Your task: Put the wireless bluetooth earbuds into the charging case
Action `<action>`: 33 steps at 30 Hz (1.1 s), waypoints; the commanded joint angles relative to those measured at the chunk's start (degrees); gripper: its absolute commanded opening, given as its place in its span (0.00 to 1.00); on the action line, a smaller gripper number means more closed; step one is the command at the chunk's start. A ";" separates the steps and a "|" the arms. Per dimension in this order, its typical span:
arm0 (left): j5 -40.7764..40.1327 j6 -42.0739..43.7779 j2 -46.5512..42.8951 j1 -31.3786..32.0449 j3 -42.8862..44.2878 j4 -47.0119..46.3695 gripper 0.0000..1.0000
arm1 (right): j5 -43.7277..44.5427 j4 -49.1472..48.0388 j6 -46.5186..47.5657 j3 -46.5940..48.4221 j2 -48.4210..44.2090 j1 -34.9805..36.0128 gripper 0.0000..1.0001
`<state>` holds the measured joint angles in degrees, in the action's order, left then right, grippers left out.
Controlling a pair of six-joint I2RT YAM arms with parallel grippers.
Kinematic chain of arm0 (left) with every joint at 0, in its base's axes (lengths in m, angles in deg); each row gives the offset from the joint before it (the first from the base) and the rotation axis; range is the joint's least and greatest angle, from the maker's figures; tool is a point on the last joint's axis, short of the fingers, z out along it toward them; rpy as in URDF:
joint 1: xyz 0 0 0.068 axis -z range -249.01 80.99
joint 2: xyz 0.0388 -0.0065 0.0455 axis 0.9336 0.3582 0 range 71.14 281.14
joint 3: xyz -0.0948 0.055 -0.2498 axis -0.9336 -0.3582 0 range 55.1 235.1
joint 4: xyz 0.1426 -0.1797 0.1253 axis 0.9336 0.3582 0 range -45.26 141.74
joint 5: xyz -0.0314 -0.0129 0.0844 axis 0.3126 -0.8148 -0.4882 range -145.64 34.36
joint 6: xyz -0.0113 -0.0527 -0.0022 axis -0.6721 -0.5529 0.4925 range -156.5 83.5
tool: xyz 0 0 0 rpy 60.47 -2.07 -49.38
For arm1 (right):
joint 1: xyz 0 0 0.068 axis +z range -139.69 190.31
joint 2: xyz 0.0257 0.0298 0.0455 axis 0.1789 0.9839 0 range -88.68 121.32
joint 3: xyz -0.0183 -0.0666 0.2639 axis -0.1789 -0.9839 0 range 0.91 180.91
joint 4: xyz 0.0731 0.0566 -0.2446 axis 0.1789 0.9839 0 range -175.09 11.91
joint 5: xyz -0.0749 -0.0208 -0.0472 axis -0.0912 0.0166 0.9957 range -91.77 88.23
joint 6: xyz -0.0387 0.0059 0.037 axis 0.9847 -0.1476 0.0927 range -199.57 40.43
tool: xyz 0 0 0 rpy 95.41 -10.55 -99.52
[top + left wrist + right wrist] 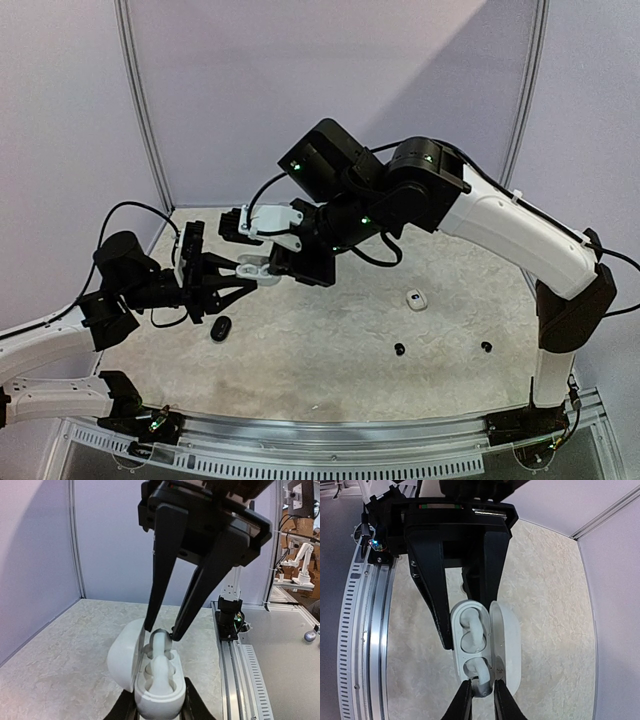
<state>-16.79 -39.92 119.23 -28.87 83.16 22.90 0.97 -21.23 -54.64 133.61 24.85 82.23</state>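
Above tabletop (330,345), left claw (159,709) clenched on open charging case (155,687). Right claw (481,696) pinching white earbud (480,681) at case's end socket — seating step, seemingly part-way in. Next: press straight in, then release without dragging bud out — case held steady.

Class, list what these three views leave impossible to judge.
Right wrist view: how deep the white earbud sits in the charging case; fingertips of the right gripper cover its end.
Left wrist view: the case's near end, cut off by the bottom edge and the left gripper.
Top view: the sockets, partly in view between the grippers but too small to make out; two black earbuds, too small for detail.
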 commanded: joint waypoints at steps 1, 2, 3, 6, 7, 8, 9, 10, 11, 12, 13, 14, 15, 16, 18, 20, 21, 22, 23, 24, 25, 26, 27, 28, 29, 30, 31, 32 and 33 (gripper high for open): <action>2.11 1.09 0.45 1.16 1.73 -1.53 0.00 | 0.38 0.30 0.11 1.40 2.18 -0.31 0.18; 2.13 1.05 0.47 1.17 1.74 -1.49 0.00 | 0.78 0.28 0.12 1.49 2.41 -0.34 0.18; 2.11 1.08 0.40 1.21 1.76 -1.45 0.00 | 0.92 0.34 0.12 1.46 2.51 -0.32 0.18; 2.11 0.96 0.25 1.26 1.75 -1.12 0.00 | 0.79 0.56 0.29 1.50 2.52 -0.33 0.11; 2.06 0.81 0.17 1.26 1.69 -1.10 0.00 | 0.70 0.58 0.30 1.50 2.49 -0.36 0.10; 1.86 0.46 0.14 1.26 1.73 -1.09 0.00 | 0.69 0.71 0.30 1.50 2.42 -0.30 0.08; 1.69 0.17 0.10 1.26 1.66 -1.09 0.00 | 0.68 0.87 0.30 1.46 2.27 -0.35 0.07; 1.66 -0.09 0.07 1.26 1.58 -1.21 0.00 | 0.76 1.15 0.30 1.50 2.14 -0.34 0.06; 1.85 -0.36 0.08 1.26 1.45 -1.45 0.00 | 0.66 1.45 0.30 1.50 1.99 -0.31 0.06; 2.29 -0.66 0.14 1.26 1.34 -1.97 0.00 | 0.55 1.72 0.63 1.39 1.72 -0.32 0.05; 2.93 -0.93 0.08 1.26 1.23 -2.65 0.00 | 0.34 1.77 1.13 1.35 1.54 -0.36 0.04; 3.58 -1.47 0.07 1.21 1.06 -3.63 0.00 | -0.09 1.65 1.56 1.21 1.24 -0.33 0.02; 4.41 -2.12 0.17 1.17 0.86 -4.85 0.00 | -0.52 1.21 2.21 0.97 0.85 -0.34 0.01; 4.70 -2.71 0.22 1.17 0.76 -5.99 0.00 | -1.05 0.91 2.64 0.74 0.62 -0.37 0.00; 6.22 -3.35 0.31 1.10 0.87 -7.98 0.00 | -1.22 0.27 3.95 0.04 0.08 0.01 0.00; 8.00 -3.91 0.36 0.85 1.14 -9.20 0.00 | -0.63 -1.19 5.97 -1.35 -0.92 0.53 0.00; 8.37 -4.52 0.26 0.68 1.21 -9.71 0.00 | -1.00 -2.32 6.46 -2.30 -1.64 0.58 0.00; 8.43 -5.00 0.29 0.50 1.21 -10.27 0.00 | -1.57 -3.81 6.91 -3.56 -2.24 0.64 0.00; 8.39 -5.28 0.09 0.40 1.33 -10.88 0.00 | -2.04 -5.54 6.96 -5.29 -3.46 0.66 0.00; 8.19 -5.49 -0.12 0.31 1.57 -11.34 0.00 | -2.12 -7.17 6.91 -7.07 -4.54 0.66 0.00; 7.79 -5.72 -0.23 0.29 1.90 -11.83 0.00 | -3.03 -8.43 6.59 -9.23 -5.14 0.62 0.00; 7.60 -5.83 -0.33 0.21 2.18 -12.21 0.00 | -3.90 -9.63 6.24 -10.49 -6.08 0.64 0.00; 7.63 -5.70 -0.42 0.18 2.52 -12.53 0.00 | -4.05 -10.56 5.71 -11.36 -6.49 0.66 0.00; 7.98 -5.39 -0.53 0.12 2.90 -12.52 0.00 | -4.18 -11.31 5.34 -11.99 -6.85 0.60 0.00; 8.52 -4.77 -0.61 0.16 3.19 -12.63 0.00 | -4.23 -11.62 4.92 -12.32 -6.92 0.61 0.00; 9.01 -4.21 -0.59 0.19 3.57 -12.61 0.00 | -4.19 -11.64 4.73 -12.42 -6.79 0.60 0.00; 8.91 -3.89 -0.75 0.16 3.77 -12.61 0.00 | -3.97 -11.25 4.64 -12.41 -6.55 0.62 0.00; 8.44 -3.59 -0.84 0.20 3.97 -12.53 0.00 | -3.65 -11.07 4.68 -12.39 -6.37 0.67 0.00; 7.89 -3.25 -0.81 0.20 4.16 -12.42 0.00 | -3.19 -10.48 4.78 -12.37 -6.07 0.67 0.00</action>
<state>-11.44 -44.58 119.89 -28.91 83.51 17.10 -3.01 -31.77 -49.44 123.07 17.88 83.06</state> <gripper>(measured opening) 0.245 0.039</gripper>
